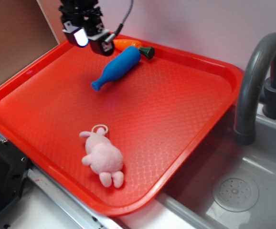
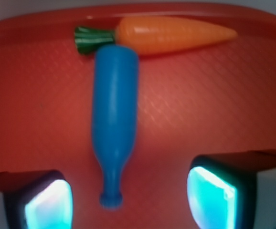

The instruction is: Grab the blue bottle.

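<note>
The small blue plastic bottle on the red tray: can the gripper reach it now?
Probably yes. The open gripper hangs above the lying blue bottle, neck between its fingers. Nothing covers it; the orange toy carrot only touches its base.

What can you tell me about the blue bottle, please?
The blue bottle is a smooth, plastic-looking toy: a fat cylinder tapering to a narrow neck with a small flared cap. It lies on its side on the red tray near the far rim, cap pointing toward the tray's middle. Its base meets the carrot near the green top. The open gripper is above, not touching it.
</note>
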Action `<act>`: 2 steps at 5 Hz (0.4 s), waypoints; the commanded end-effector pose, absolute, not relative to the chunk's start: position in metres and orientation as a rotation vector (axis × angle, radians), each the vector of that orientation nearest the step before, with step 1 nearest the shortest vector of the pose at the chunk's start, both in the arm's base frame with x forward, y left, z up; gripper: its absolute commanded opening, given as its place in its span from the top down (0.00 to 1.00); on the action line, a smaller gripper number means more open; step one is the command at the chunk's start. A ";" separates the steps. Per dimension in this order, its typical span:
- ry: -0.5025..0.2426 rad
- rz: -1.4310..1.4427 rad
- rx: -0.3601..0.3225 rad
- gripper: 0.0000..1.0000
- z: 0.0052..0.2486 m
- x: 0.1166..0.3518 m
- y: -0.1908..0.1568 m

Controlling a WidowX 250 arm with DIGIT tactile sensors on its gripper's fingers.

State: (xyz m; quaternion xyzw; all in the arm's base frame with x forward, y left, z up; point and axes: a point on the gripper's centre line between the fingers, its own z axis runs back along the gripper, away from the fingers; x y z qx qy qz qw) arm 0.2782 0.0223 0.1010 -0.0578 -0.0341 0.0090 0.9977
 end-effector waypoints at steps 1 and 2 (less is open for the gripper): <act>-0.103 -0.048 -0.098 0.00 0.100 0.301 0.007; -0.067 -0.046 -0.066 0.00 0.085 0.307 0.008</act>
